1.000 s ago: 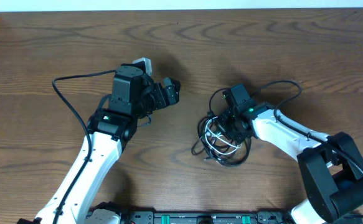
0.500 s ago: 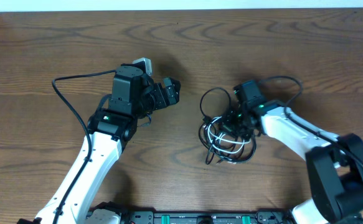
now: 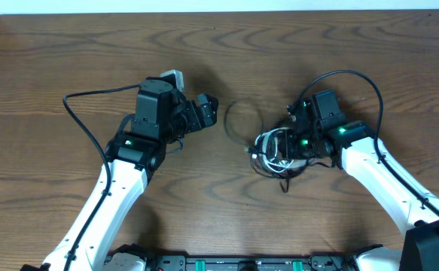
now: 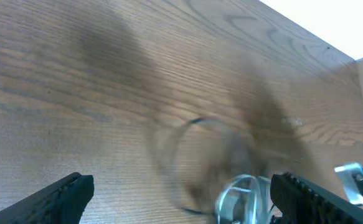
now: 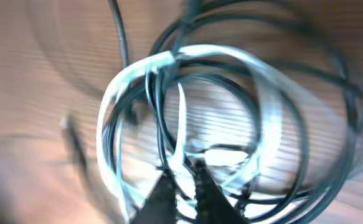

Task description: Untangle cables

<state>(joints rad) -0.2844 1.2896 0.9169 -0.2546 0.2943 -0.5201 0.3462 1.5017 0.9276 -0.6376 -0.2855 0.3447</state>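
The cables (image 3: 273, 153) form a tangled bundle of black and white cords right of the table's centre. A blurred black loop (image 3: 239, 120) trails out to its left. My right gripper (image 3: 293, 143) sits on the bundle's right side. In the right wrist view its fingers (image 5: 181, 179) are nearly together, pinching a white strand (image 5: 169, 61) amid black loops, all blurred by motion. My left gripper (image 3: 208, 108) hovers open left of the bundle and touches nothing. In the left wrist view its jaws (image 4: 181, 186) stand wide apart, with the white cable loop (image 4: 240, 196) ahead near the right finger.
Thick black robot wiring (image 3: 355, 79) arcs left of my left arm (image 3: 80, 113) and over my right arm. The table's far edge (image 3: 219, 10) meets a white wall. The arm bases sit along the near edge (image 3: 227, 263).
My right gripper has pulled the bundle to the right and slightly away from me. A black loop has swung out toward the left. The left arm has not moved.
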